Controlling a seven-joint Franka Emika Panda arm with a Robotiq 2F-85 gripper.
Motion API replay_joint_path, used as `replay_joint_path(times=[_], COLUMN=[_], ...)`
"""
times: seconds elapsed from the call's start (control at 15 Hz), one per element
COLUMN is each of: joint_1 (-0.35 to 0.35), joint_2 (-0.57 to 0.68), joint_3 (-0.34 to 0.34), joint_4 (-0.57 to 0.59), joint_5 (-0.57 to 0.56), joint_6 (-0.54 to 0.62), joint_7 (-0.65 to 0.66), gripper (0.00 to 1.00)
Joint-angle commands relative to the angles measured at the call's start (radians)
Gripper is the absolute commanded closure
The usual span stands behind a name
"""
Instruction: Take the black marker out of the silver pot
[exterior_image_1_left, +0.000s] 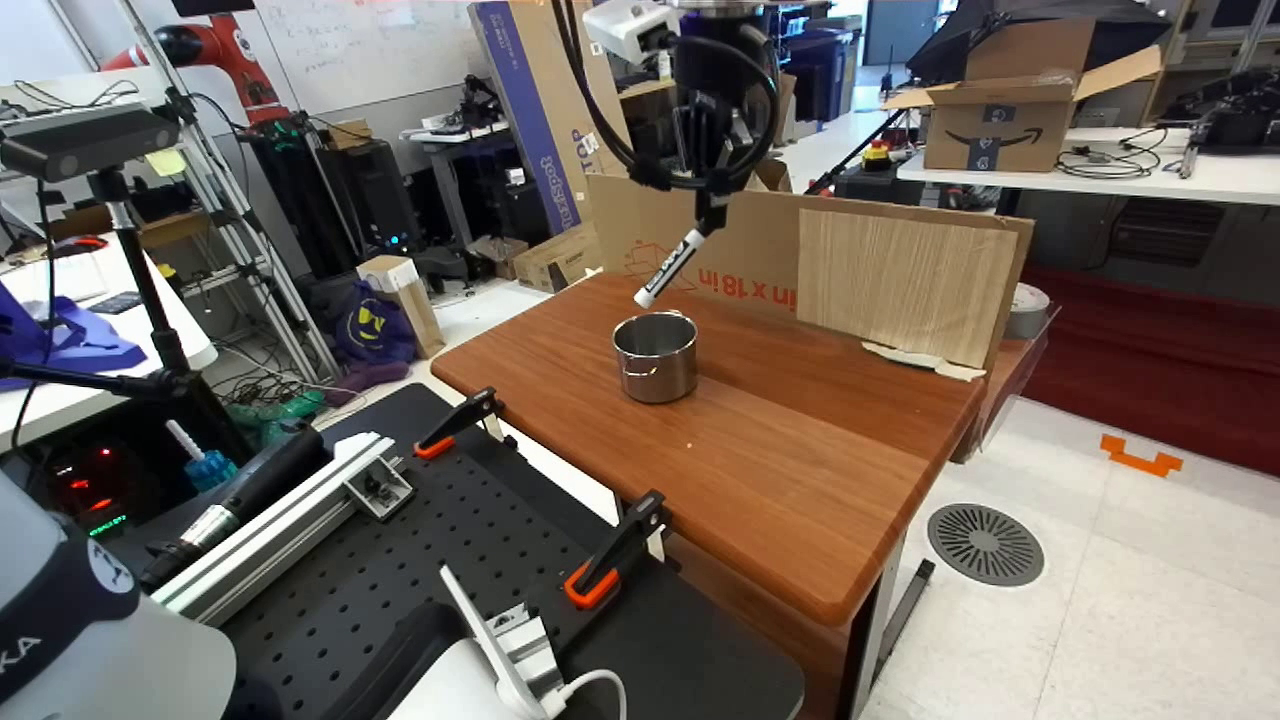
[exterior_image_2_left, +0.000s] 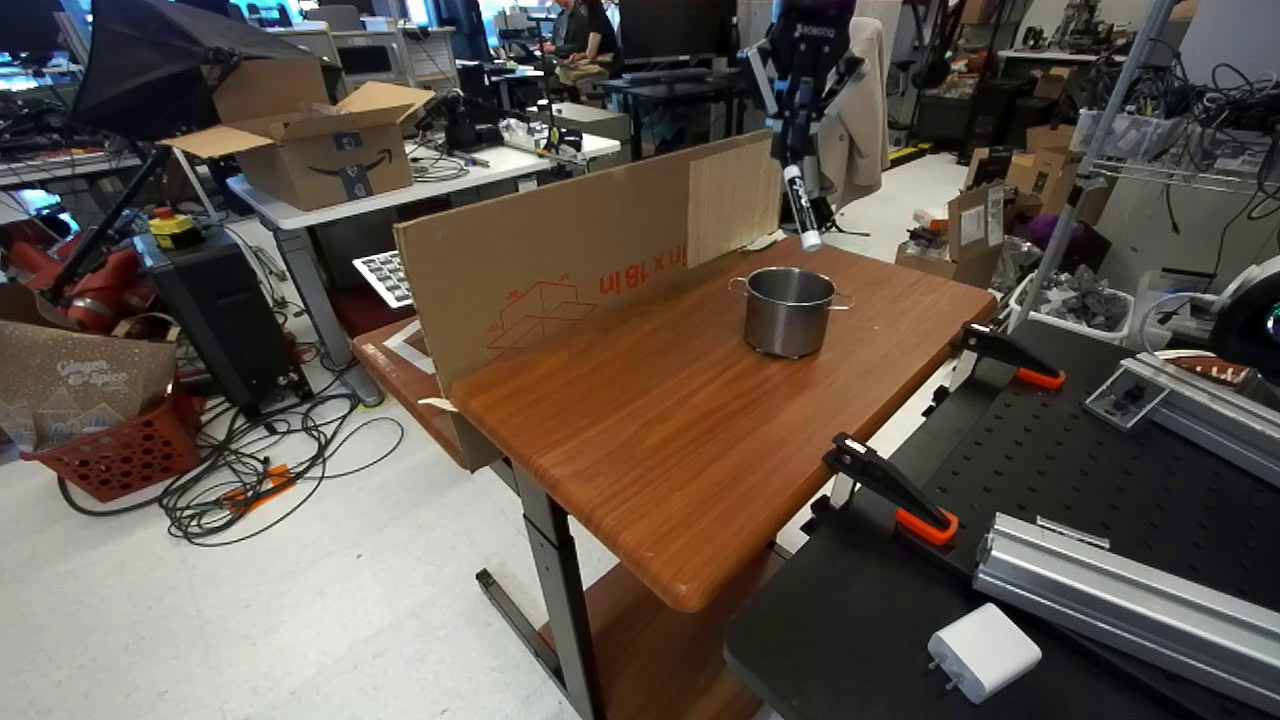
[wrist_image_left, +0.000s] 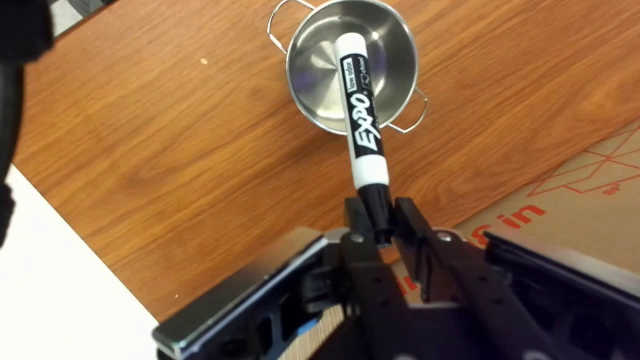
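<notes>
My gripper (wrist_image_left: 378, 210) is shut on the black cap end of the black marker (wrist_image_left: 361, 100), which has a white and black barrel with EXPO lettering. In both exterior views the marker (exterior_image_1_left: 670, 268) (exterior_image_2_left: 802, 208) hangs tilted from the gripper (exterior_image_1_left: 710, 213) (exterior_image_2_left: 793, 152), its white lower end above the rim of the silver pot (exterior_image_1_left: 657, 370) (exterior_image_2_left: 785, 322). Marker and pot are apart. The pot stands upright on the wooden table. In the wrist view the marker covers part of the pot (wrist_image_left: 311, 92), and the pot's visible inside shows only bare steel.
The wooden table (exterior_image_1_left: 780, 470) has a cardboard panel (exterior_image_1_left: 750, 235) (exterior_image_2_left: 600, 250) standing along one long edge. Two black and orange clamps (exterior_image_1_left: 460, 420) (exterior_image_2_left: 890, 490) sit at the opposite edge, beside a black perforated board (exterior_image_1_left: 400, 560). The pot's thin wire handles (wrist_image_left: 412, 112) stick out sideways.
</notes>
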Motion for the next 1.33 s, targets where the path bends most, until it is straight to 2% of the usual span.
replay_joint_path(times=[0.0,0.4,0.8,1.27], joint_1=[-0.015,0.008,0.083,0.135], joint_2=[-0.036,0.002,0.080,0.225], joint_3=[0.005,0.026,0.073,0.073], joint_4=[0.010,0.015,0.051,0.131], joint_5=[0.097,0.206,0.182,0.176], joint_6=[-0.076,-0.060,-0.033,0.048], joint_7=[0.016,0.112,0.246,0.338], gripper=[0.95,0.95,0.95,0.95])
